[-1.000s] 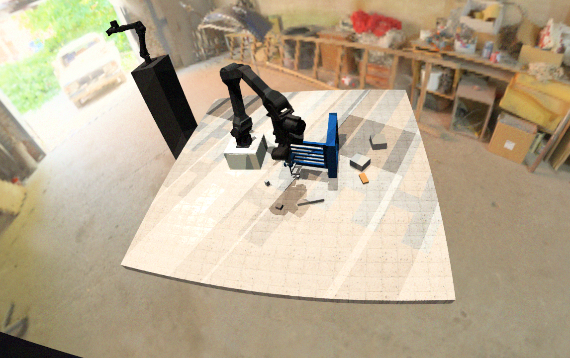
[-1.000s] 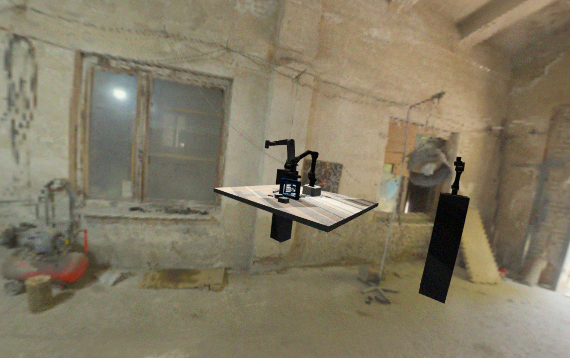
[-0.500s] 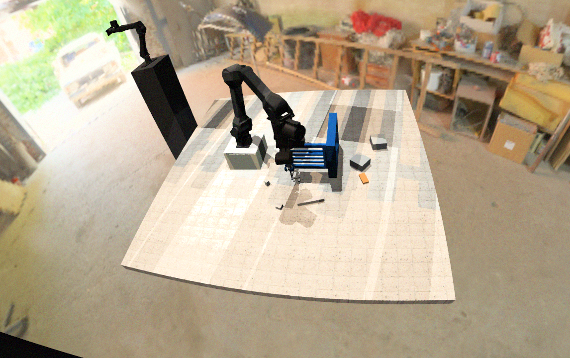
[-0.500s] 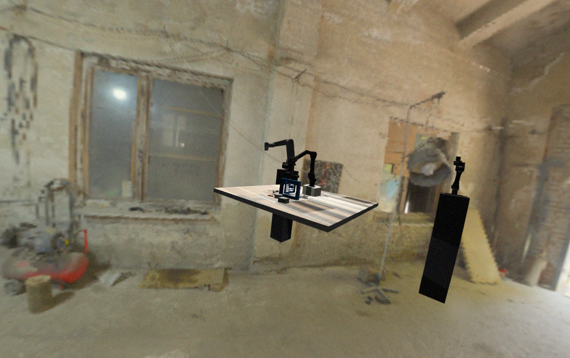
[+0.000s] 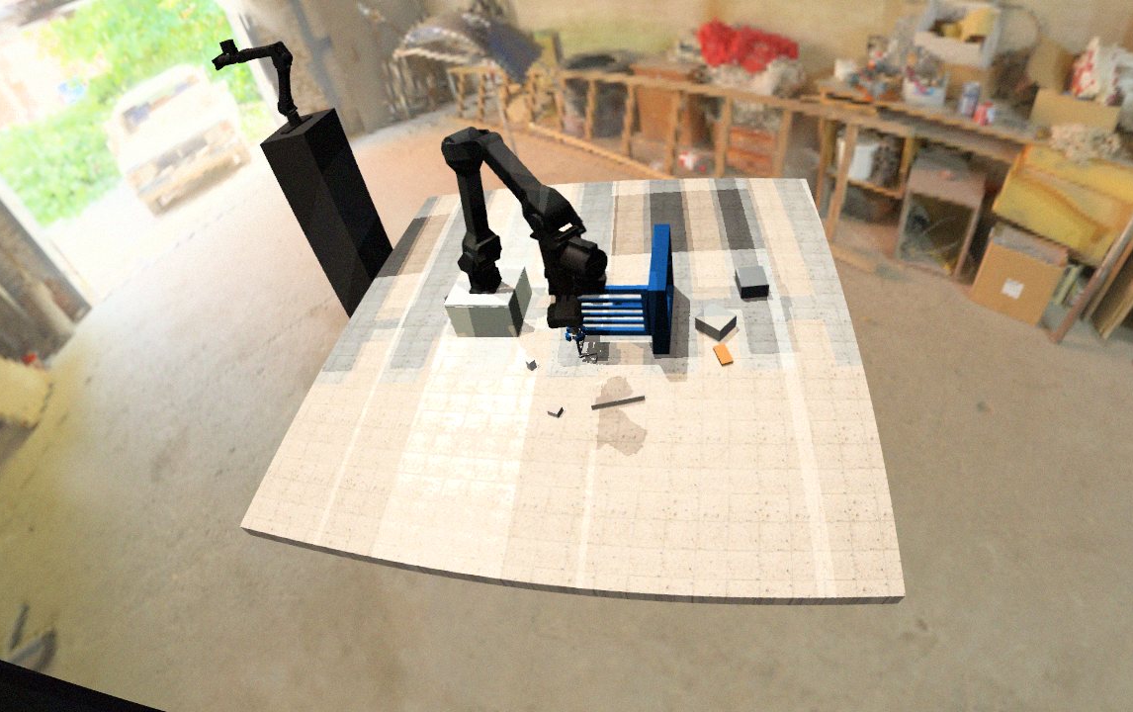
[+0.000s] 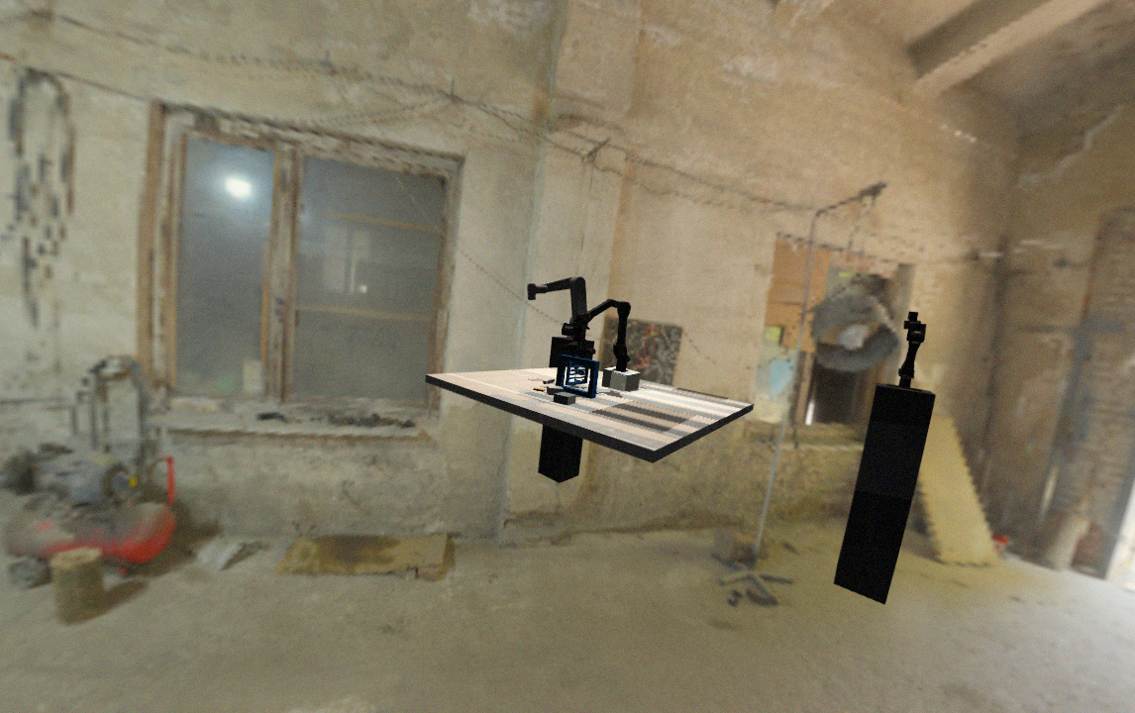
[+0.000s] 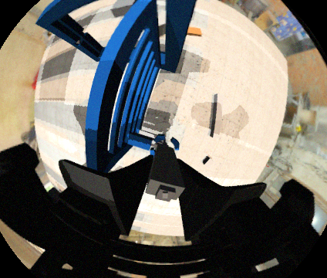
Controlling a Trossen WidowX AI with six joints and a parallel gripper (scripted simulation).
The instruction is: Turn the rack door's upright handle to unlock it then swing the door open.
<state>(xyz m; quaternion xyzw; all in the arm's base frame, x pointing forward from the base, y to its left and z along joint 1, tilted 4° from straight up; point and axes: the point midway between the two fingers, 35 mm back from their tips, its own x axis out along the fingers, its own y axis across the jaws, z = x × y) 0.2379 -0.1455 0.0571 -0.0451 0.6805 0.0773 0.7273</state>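
Observation:
The blue rack frame (image 5: pixel 660 288) (image 6: pixel 596 379) (image 7: pixel 179 35) stands upright on the table (image 5: pixel 685 522) (image 6: pixel 500 406). The blue barred door (image 5: pixel 628 288) (image 7: pixel 97 116) stands out from it toward the arm's base, at roughly a right angle; the exact angle is hard to tell. The black handle (image 7: pixel 166 170) is at the door's free end, with small blue pieces (image 5: pixel 573 335) (image 7: pixel 175 144) below it. My gripper (image 5: pixel 566 320) (image 7: pixel 163 160) is around the handle, one finger on each side and close against it. The handle's turn against the door cannot be read clearly.
Beyond the frame lie a grey block (image 5: pixel 716 324), a dark block (image 5: pixel 751 283) and an orange piece (image 5: pixel 723 355) (image 7: pixel 194 31). A thin dark bar (image 5: pixel 617 402) (image 7: pixel 214 116) and two small pieces (image 5: pixel 556 411) (image 5: pixel 531 364) lie nearer the front. My arm stands on a pale block (image 5: pixel 481 316).

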